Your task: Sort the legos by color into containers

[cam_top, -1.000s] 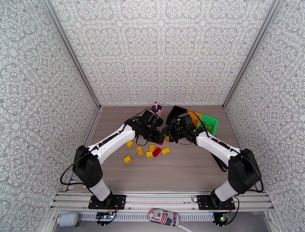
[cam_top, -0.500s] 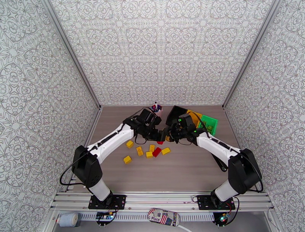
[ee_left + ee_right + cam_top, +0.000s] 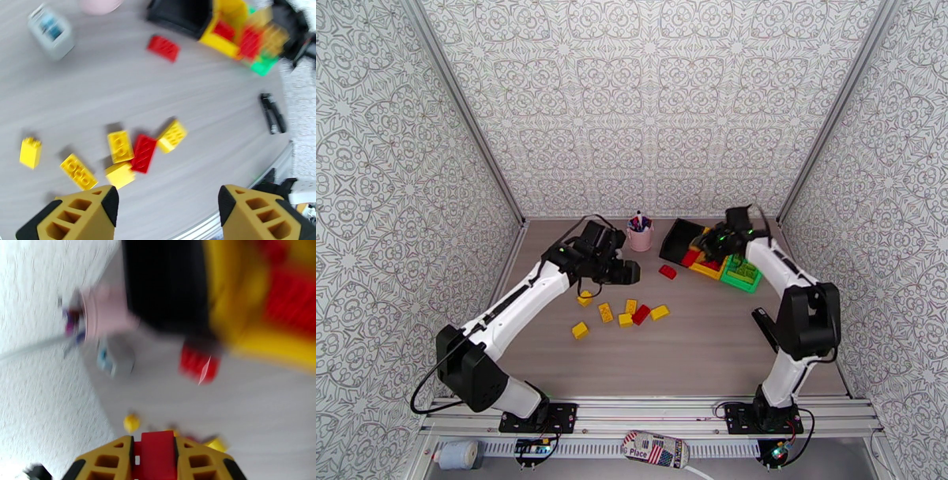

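1. Right wrist view: right claw (image 3: 154,442) clamped on a red brick (image 3: 155,457), over the bins (image 3: 675,237).
2. Empty left claw (image 3: 168,201), fingers well apart, left of the bins.
3. On the tabletop (image 3: 695,347), near-left of the bins: loose bricks (image 3: 620,312), yellow and red; a lone brick (image 3: 667,271), red, just beside the bins.
4. Handling, judged: light, rigid, slick plastic; pinch across the flat long sides.
5. Writing: "Place" on a flag-print pouch (image 3: 656,451), well nearer than the bins. No lettering legible on any brick.
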Motion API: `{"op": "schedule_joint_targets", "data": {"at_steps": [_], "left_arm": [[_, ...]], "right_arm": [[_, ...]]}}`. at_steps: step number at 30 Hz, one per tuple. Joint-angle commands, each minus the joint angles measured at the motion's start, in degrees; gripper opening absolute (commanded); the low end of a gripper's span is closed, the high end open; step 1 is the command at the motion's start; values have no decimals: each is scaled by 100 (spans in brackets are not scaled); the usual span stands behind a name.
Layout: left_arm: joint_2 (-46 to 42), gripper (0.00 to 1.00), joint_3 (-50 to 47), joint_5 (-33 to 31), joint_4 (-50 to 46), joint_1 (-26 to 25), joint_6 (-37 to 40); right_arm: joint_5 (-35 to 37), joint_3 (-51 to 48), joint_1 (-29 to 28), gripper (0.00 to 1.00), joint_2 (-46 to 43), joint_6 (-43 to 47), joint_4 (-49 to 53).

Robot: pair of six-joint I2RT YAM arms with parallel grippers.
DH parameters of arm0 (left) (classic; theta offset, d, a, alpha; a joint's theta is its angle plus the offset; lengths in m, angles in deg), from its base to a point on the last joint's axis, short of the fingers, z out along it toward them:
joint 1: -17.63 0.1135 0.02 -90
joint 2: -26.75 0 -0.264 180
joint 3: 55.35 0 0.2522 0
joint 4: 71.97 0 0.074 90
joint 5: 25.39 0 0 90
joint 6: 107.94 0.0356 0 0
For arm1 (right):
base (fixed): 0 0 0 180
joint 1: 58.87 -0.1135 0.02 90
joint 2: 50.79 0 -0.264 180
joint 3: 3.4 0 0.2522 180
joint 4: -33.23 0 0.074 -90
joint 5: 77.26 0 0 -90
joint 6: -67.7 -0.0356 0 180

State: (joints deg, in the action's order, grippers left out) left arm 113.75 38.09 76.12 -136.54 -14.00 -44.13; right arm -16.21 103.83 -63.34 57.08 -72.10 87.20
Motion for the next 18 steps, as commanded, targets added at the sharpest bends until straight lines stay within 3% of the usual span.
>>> {"op": "schedule_joint_targets", "data": {"at_steps": [1,7,10,15,18], "left_arm": [[-107,72,-240,-484,-241,-218,-164],[232,68,-205,-630,-184,-571,-51],[537,65,-55,-703,-251,-734,140],[1090,62,248,-821,-468,-901,511],[1389,61,450,-859,-559,-949,743]], "right_arm": [[742,917,209,18,507,744,1192],[1132,2485,297,27,1543,1030,2052],[1263,2930,295,38,1796,1116,2316],[1356,3081,304,59,1768,1326,2506],[1302,2889,288,63,1511,1444,2519]]}}
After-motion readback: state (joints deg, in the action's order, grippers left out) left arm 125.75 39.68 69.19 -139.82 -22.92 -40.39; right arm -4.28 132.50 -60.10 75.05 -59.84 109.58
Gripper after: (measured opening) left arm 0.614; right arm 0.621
